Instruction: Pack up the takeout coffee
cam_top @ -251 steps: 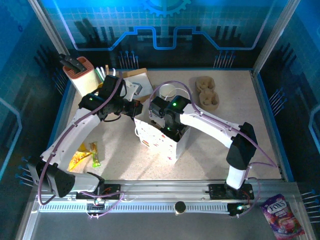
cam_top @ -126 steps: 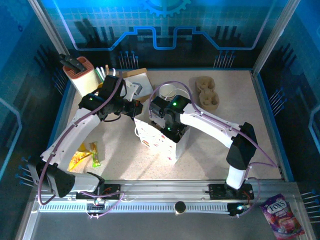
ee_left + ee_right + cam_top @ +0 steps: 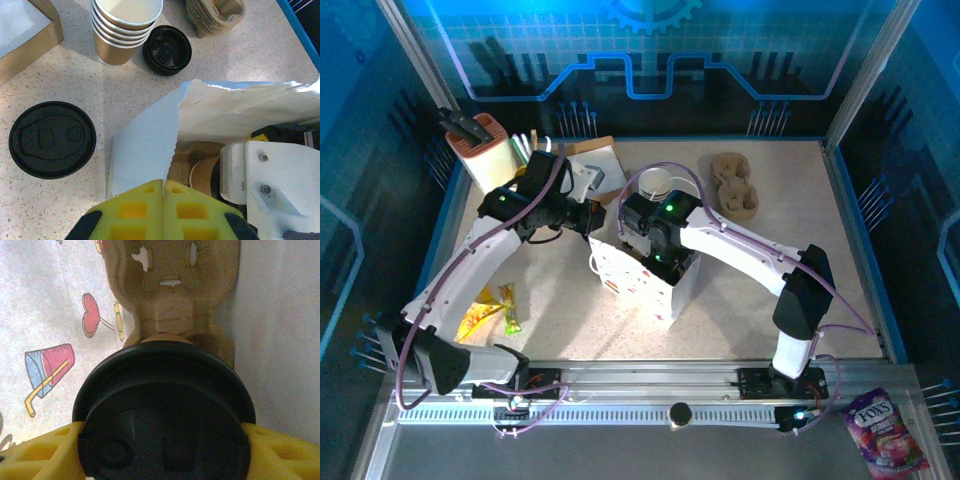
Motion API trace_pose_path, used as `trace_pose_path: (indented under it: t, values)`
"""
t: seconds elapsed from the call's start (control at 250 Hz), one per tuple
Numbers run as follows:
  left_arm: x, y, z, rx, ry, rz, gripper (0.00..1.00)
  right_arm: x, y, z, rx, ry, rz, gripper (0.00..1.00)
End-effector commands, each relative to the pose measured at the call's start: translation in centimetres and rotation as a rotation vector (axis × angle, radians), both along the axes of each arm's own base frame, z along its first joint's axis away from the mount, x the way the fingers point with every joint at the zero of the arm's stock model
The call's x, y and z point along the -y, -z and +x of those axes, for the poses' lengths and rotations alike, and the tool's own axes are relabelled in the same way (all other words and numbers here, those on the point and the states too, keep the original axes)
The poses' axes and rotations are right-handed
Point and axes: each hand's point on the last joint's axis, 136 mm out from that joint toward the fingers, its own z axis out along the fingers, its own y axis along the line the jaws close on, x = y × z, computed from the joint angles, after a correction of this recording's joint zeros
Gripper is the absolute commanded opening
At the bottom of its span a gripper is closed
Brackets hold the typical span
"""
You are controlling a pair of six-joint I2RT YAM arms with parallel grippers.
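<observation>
Inside bag (image 3: pixel 50 315), right hand (image 3: pixel 162 452) seemingly gripping cup (image 3: pixel 165 400)

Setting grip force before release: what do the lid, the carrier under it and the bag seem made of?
The lid: black plastic, semi-gloss, with moulded relief. The carrier: tan moulded pulp, matte, fibrous, with ragged holes. The bag: white paper, likely, matte, printed with cartoons, its rim zigzag-cut.

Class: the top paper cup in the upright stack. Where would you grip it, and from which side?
Likely from above, pinching the rim of the top paper cup across its wall: it stands upright, mouth open, its sides nested in the others.
</observation>
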Motion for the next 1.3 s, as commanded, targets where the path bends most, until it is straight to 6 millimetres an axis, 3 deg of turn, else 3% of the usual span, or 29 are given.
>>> trace_pose_path:
  t: [0.0,0.991,1.295]
  values:
    - [0.3,0.0,-0.4,0.006,0.025,-0.009,0.00,0.2,-0.1,0.0,-0.024,-0.001,-0.001,0.42]
    - [0.3,0.1,-0.4,0.004,0.026,-0.010,0.00,0.3,-0.1,0.1,-0.023,0.002,-0.007,0.41]
    - [0.4,0.1,-0.4,0.004,0.027,-0.009,0.00,0.6,-1.0,0.1,-0.005,0.001,-0.023,0.41]
